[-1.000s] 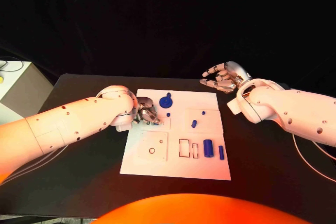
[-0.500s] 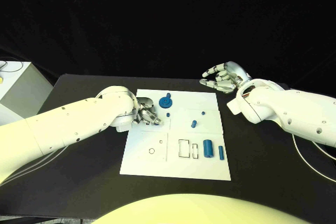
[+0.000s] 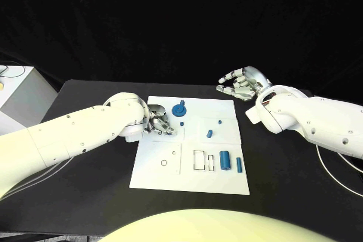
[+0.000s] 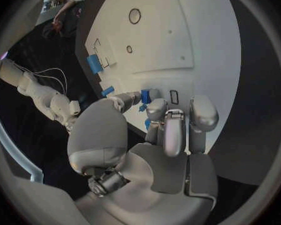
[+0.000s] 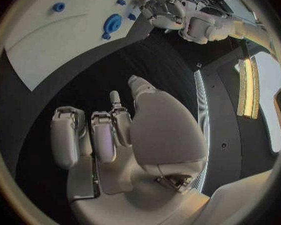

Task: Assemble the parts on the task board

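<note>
The white task board [image 3: 189, 174] lies mid-table. My left hand [image 3: 159, 121] rests over its left part, thumb and fingertips closed around a small blue part [image 3: 181, 124], seen between them in the left wrist view as the small blue part [image 4: 145, 96]. A blue gear-shaped part [image 3: 179, 111] stands just beyond. Two small blue pieces [image 3: 210, 133] sit mid-board. A blue cylinder [image 3: 224, 160] and a thinner one [image 3: 239, 164] lie at the right. My right hand [image 3: 242, 84] hovers off the board's far right corner, fingers loosely curled and apart, holding nothing.
Rectangular slots [image 3: 200, 160] and round holes [image 3: 164, 162] mark the board's near half. A white box [image 3: 15, 95] stands at the table's left edge. Bare black table [image 3: 287, 168] lies to the right of the board.
</note>
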You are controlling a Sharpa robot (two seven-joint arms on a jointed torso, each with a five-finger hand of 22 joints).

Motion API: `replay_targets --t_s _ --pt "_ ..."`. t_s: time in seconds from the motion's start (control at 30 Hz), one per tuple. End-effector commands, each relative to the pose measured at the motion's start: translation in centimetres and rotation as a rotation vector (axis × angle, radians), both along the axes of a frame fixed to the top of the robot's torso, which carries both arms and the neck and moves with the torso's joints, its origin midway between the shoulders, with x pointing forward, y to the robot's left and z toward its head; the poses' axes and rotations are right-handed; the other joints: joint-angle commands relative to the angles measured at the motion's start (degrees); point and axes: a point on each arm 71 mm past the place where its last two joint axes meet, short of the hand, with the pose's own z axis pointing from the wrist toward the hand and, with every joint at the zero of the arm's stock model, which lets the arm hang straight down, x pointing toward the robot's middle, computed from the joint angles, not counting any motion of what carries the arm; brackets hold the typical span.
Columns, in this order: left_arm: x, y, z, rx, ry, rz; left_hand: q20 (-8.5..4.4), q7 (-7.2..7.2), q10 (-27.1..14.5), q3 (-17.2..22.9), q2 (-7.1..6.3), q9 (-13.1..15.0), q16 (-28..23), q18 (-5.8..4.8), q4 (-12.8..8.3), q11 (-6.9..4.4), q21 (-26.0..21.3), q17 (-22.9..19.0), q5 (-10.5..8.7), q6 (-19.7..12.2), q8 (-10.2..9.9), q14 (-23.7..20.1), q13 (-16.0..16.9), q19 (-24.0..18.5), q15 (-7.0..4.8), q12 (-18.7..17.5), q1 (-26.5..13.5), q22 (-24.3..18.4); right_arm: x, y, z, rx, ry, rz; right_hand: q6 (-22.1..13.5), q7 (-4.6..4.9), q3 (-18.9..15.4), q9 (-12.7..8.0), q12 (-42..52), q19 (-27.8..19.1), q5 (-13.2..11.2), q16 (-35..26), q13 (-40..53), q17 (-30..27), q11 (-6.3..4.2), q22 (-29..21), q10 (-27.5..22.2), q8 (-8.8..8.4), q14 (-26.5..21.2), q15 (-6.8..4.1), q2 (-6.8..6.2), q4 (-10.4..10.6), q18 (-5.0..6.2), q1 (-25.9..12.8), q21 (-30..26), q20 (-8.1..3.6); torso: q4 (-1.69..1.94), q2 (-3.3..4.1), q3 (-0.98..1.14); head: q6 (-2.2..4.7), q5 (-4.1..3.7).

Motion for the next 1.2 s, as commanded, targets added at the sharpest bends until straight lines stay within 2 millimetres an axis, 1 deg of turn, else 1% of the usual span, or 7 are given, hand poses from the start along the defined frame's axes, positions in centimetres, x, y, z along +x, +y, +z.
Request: replay_targets --t_s 0.03,0.23,0.4,0.53,0.8,0.93,1.2 --pt "0.01 -0.03 0.01 0.0 -0.004 -0.004 0.08 -0.12 0.07 -0.44 0.29 0.01 0.14 -0.82 0.02 0.0 -0.2 11.45 -0.19 0.51 -0.38 4.74 0.02 0.43 -0.15 0.21 -0.31 0.03 -0.05 0.08 0.01 -0.003 -0.005 0.013 -0.36 0.07 0.23 0.08 -0.17 2.8 0.37 -0.32 6.27 9.55 -0.08 8.92 -0.38 0.19 4.63 0.01 -0.03 -0.03 0.76 -0.5 -0.33 0.15 -0.04 0.01 0.0 -0.14 0.09" --pt "0.09 0.08 0.0 -0.001 -0.008 0.003 0.03 -0.23 0.01 -0.53 1.26 0.03 0.1 -0.81 -0.1 -0.09 -0.22 11.4 0.07 0.43 -0.53 4.72 -0.04 0.44 -0.22 0.16 0.79 0.05 -0.06 0.05 0.0 -0.004 -0.004 0.013 -0.36 0.07 0.23 0.08 -0.17 2.8 0.37 -0.32 6.27 9.55 -0.08 8.92 -0.38 0.19 4.63 0.01 -0.03 -0.03 0.76 -0.5 -0.33 0.15 -0.01 0.01 0.01 -0.07 0.03" --pt "0.12 0.06 0.02 -0.008 -0.009 0.009 -0.03 -0.28 -0.14 0.22 2.72 0.1 0.08 -0.81 -0.69 -0.15 -0.26 11.38 0.29 0.15 -0.74 4.72 -0.19 0.44 -0.29 0.01 2.71 0.06 -0.06 0.04 -0.02 -0.004 -0.003 0.013 -0.36 0.07 0.23 0.08 -0.17 2.8 0.37 -0.32 6.27 9.55 -0.08 8.92 -0.38 0.19 4.63 0.01 -0.03 -0.03 0.76 -0.5 -0.33 0.15 -0.01 -0.01 0.03 -0.11 0.09" --pt "0.11 0.02 0.03 -0.017 -0.006 0.014 -0.05 -0.27 -0.29 1.1 3.09 0.18 0.04 -0.8 -1.31 -0.16 -0.28 11.34 0.42 -0.11 -0.85 4.7 -0.33 0.43 -0.29 -0.14 3.83 0.07 -0.06 0.03 -0.03 -0.004 -0.003 0.013 -0.36 0.07 0.23 0.08 -0.17 2.8 0.37 -0.32 6.27 9.55 -0.08 8.92 -0.38 0.19 4.63 0.01 -0.03 -0.03 0.76 -0.5 -0.33 0.15 0.0 0.01 0.05 -0.04 0.04" --pt "0.13 0.0 0.04 -0.031 -0.003 0.025 0.03 -0.03 -0.68 4.84 3.08 0.42 -0.05 -0.79 -3.14 0.0 -0.37 11.23 0.58 -0.81 -1.14 4.67 -0.76 0.32 -0.19 -0.56 5.77 0.0 -0.07 0.02 -0.08 -0.004 -0.001 0.014 -0.38 0.06 0.39 0.1 -0.06 2.83 0.37 -0.33 6.36 9.53 -0.09 8.96 -0.27 0.25 4.63 0.0 -0.04 -0.06 0.75 -0.69 -0.3 0.15 -0.04 0.01 0.05 -0.06 0.05" --pt "0.14 -0.03 0.05 -0.04 -0.001 0.031 0.11 0.14 -0.76 7.17 3.39 0.63 -0.08 -0.77 -4.18 0.12 -0.41 11.2 0.54 -0.98 -1.16 4.66 -0.95 0.25 -0.1 -0.73 6.31 -0.04 -0.08 0.02 -0.13 -0.005 0.001 0.014 -0.38 0.06 0.39 0.1 -0.06 2.83 0.37 -0.33 6.36 9.53 -0.09 8.96 -0.27 0.25 4.63 0.0 -0.04 -0.06 0.75 -0.69 -0.3 0.15 -0.01 0.0 0.03 -0.02 0.04" --pt "0.12 -0.08 0.04 -0.055 0.008 0.039 0.22 0.38 -0.95 9.39 3.49 0.79 -0.16 -0.74 -5.47 0.29 -0.48 11.09 0.53 -1.3 -1.3 4.62 -1.27 0.11 0.03 -1.0 6.6 -0.16 -0.11 -0.02 -0.2 -0.005 0.003 0.015 -0.38 0.06 0.39 0.1 -0.06 2.83 0.37 -0.33 6.36 9.53 -0.09 8.96 -0.27 0.25 4.63 0.0 -0.04 -0.06 0.75 -0.69 -0.3 0.15 -0.02 0.01 0.06 -0.04 0.03"
